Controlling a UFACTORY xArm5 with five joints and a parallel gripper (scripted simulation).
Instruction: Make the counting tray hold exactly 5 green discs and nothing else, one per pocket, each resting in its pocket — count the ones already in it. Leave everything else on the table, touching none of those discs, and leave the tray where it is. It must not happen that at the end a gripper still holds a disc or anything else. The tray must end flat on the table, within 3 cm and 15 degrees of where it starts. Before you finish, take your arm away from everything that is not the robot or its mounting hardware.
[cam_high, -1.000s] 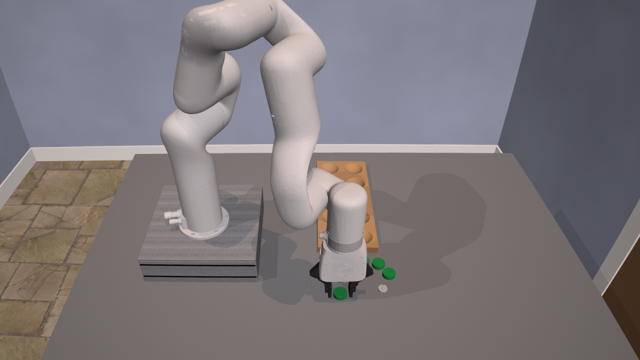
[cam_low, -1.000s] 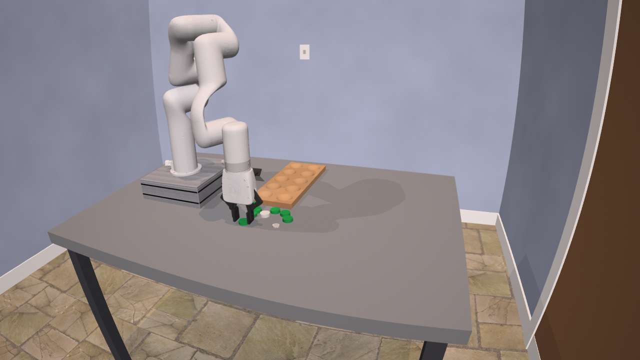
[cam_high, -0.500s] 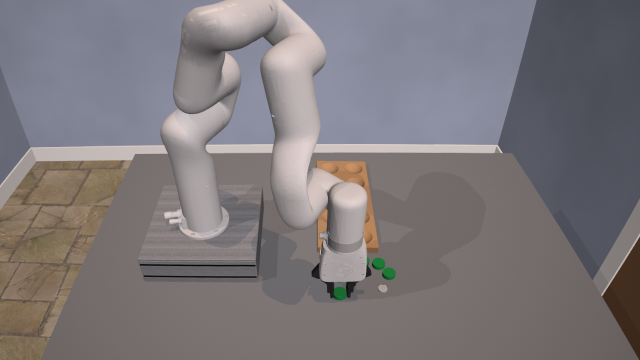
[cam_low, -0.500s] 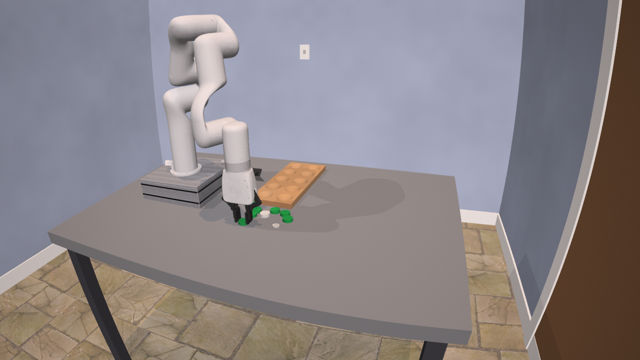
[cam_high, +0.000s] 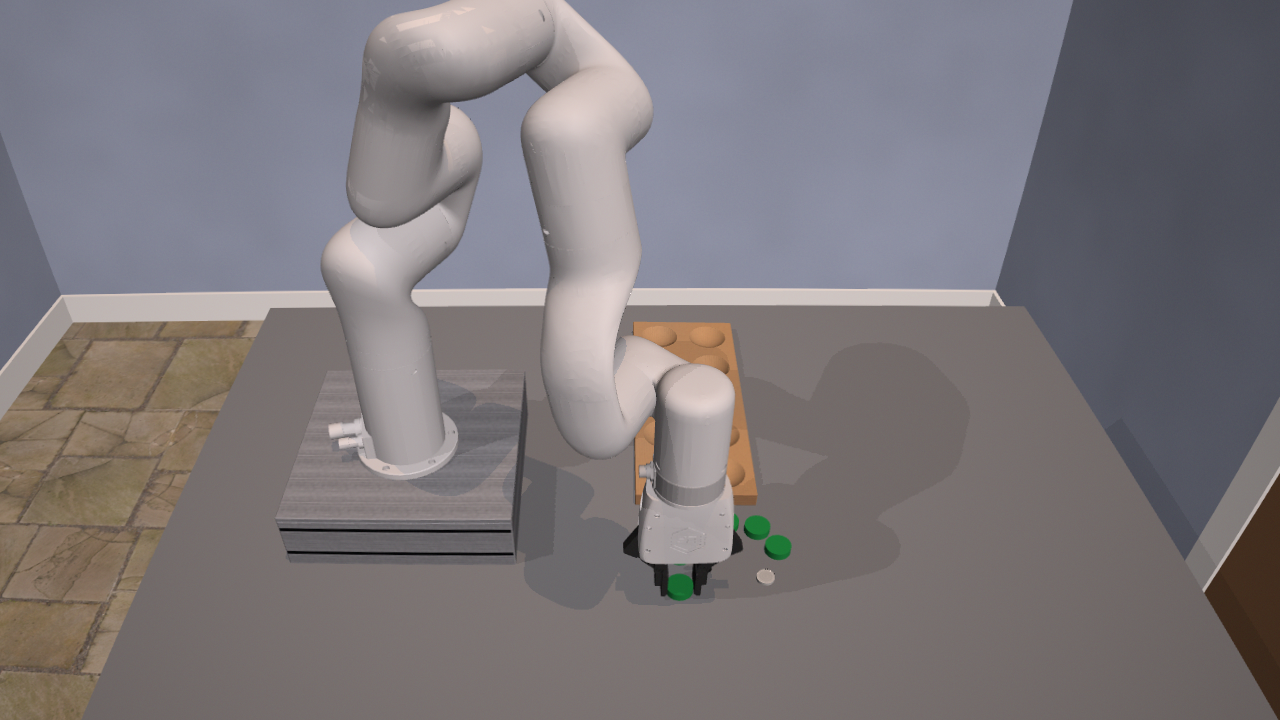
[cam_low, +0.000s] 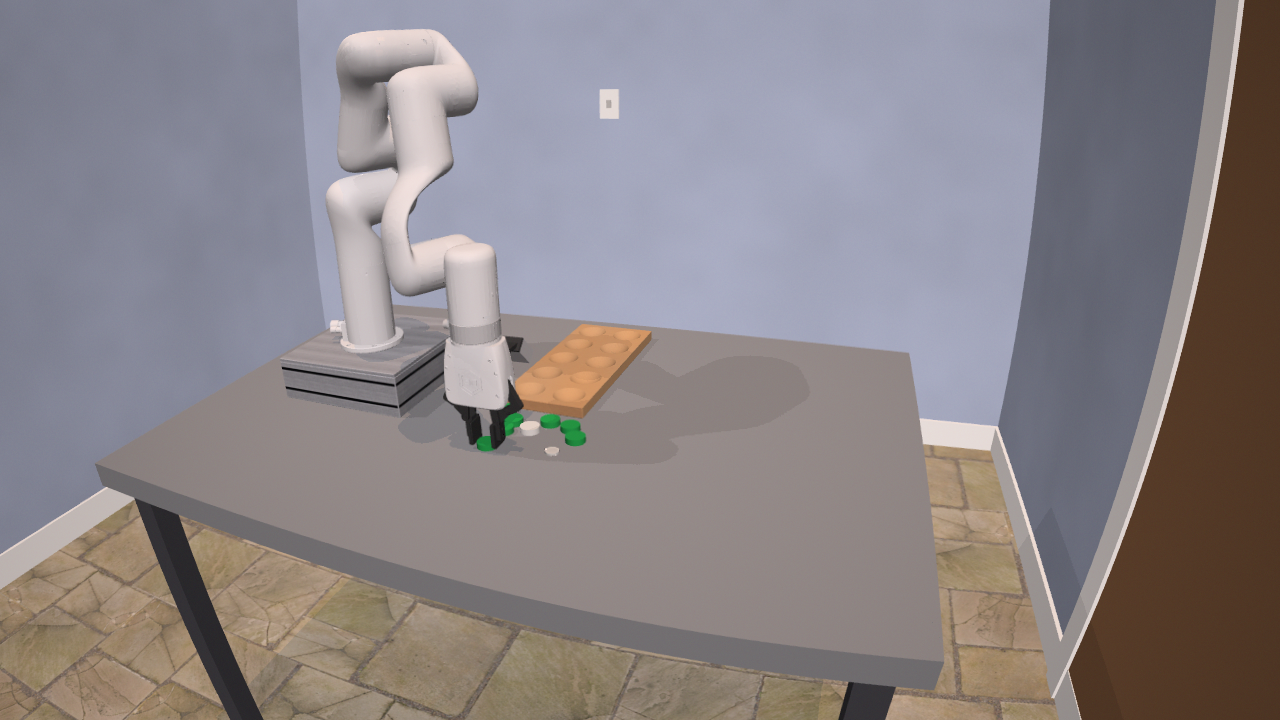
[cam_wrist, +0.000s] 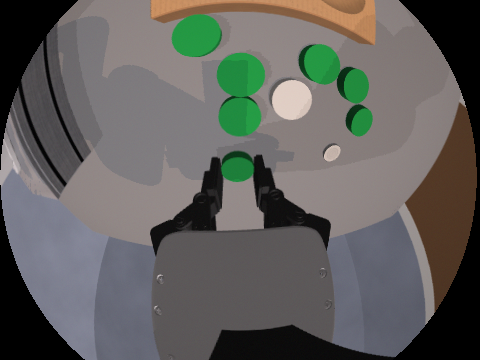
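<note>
My gripper (cam_high: 682, 586) (cam_low: 487, 441) (cam_wrist: 237, 167) stands upright at table level in front of the tray's near end, shut on a green disc (cam_high: 680, 588) (cam_low: 484, 445) (cam_wrist: 236, 168) that rests on the table. The orange counting tray (cam_high: 742, 490) (cam_low: 572, 409) (cam_wrist: 200, 7) lies flat behind it; every pocket I can see is empty, and the arm hides part of the tray in the top view. Several more green discs lie loose between the gripper and the tray, among them one (cam_wrist: 239, 115) just ahead of the fingers, one (cam_wrist: 196, 35) by the tray edge, and two (cam_high: 756, 526) (cam_high: 776, 546) to the right.
A white disc (cam_wrist: 291, 99) (cam_low: 529, 427) lies among the green ones. A smaller white piece (cam_high: 765, 576) (cam_low: 552, 450) (cam_wrist: 331, 154) lies to the right of the gripper. The arm's grey base block (cam_high: 402, 501) stands to the left.
</note>
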